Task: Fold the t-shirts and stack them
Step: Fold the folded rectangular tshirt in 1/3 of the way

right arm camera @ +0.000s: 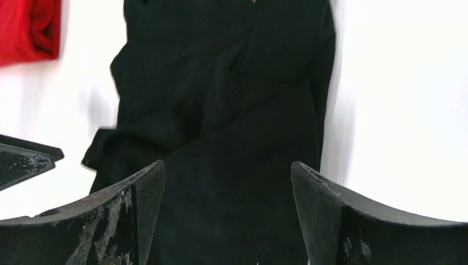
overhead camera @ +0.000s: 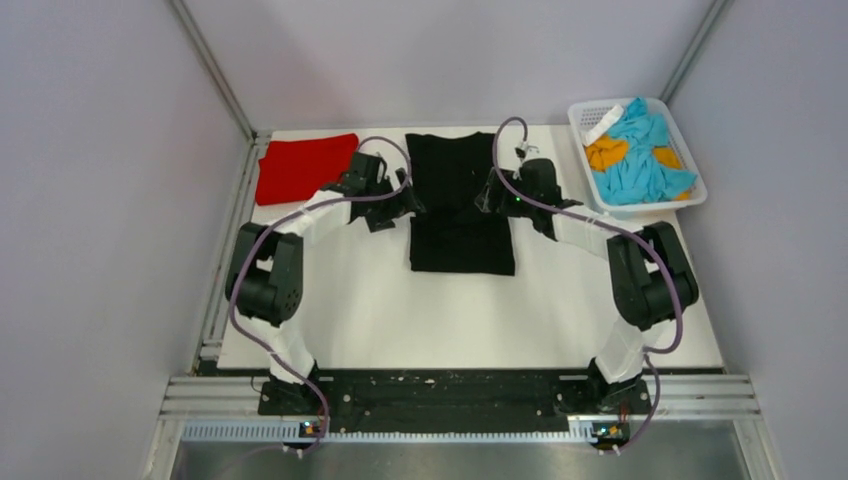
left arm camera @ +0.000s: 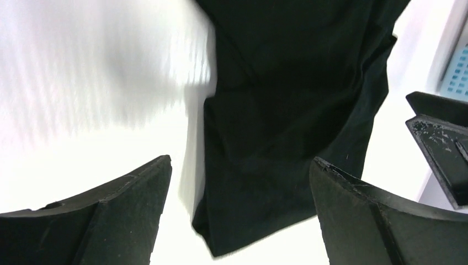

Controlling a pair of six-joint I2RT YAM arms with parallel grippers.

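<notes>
Both sets of jaws gape empty over the apparently half-folded black t-shirt; the folded red t-shirt lies far left, unstacked.

White table, black t-shirt flat at centre, red t-shirt far left, white basket far right corner

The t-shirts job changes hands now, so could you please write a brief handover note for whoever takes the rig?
Left gripper: open, empty, at the black t-shirt's left edge.
Right gripper: open, empty, at its right edge.
Red t-shirt: looks folded, far left of the table, apart from the black one.
Done: black shirt lies flat mid-table as a long strip, sides apparently folded in.
Left: fold it shorter, then stack the two shirts.
</notes>
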